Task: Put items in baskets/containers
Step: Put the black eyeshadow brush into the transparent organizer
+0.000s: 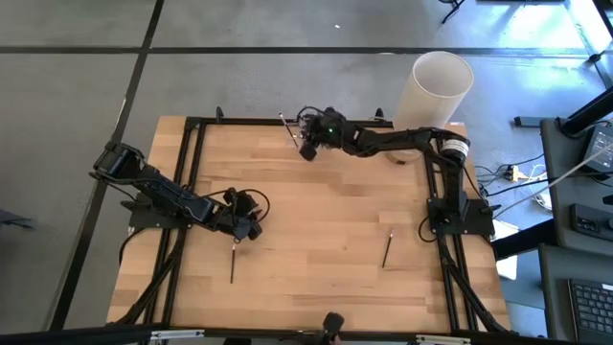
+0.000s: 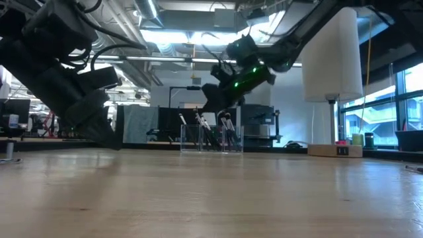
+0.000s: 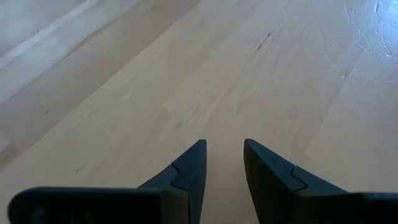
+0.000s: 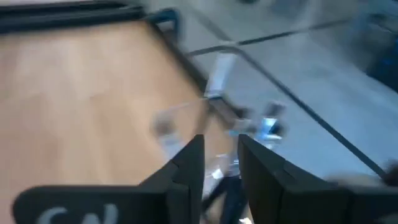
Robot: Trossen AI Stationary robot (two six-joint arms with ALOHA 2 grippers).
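Note:
A clear holder (image 2: 190, 144) stands at the table's far edge with several makeup brushes (image 2: 206, 131) upright in it, bristles up. My right gripper (image 1: 306, 148) hovers just above and beside it, mostly closed. Its wrist view is blurred, with brushes (image 4: 217, 78) beyond its fingers and nothing plainly between them. Two more brushes lie flat on the wood: one (image 1: 233, 262) at the near left, one (image 1: 387, 248) at the near right. My left gripper (image 1: 251, 230) stands low over the table, just beyond the near-left brush, mostly closed over bare wood.
A tall white cylinder (image 1: 440, 86) on a tan base stands at the far right corner, close behind my right arm. A black frame (image 1: 196, 144) runs along the table's edges. Bare wood (image 1: 316, 220) lies between the two arms.

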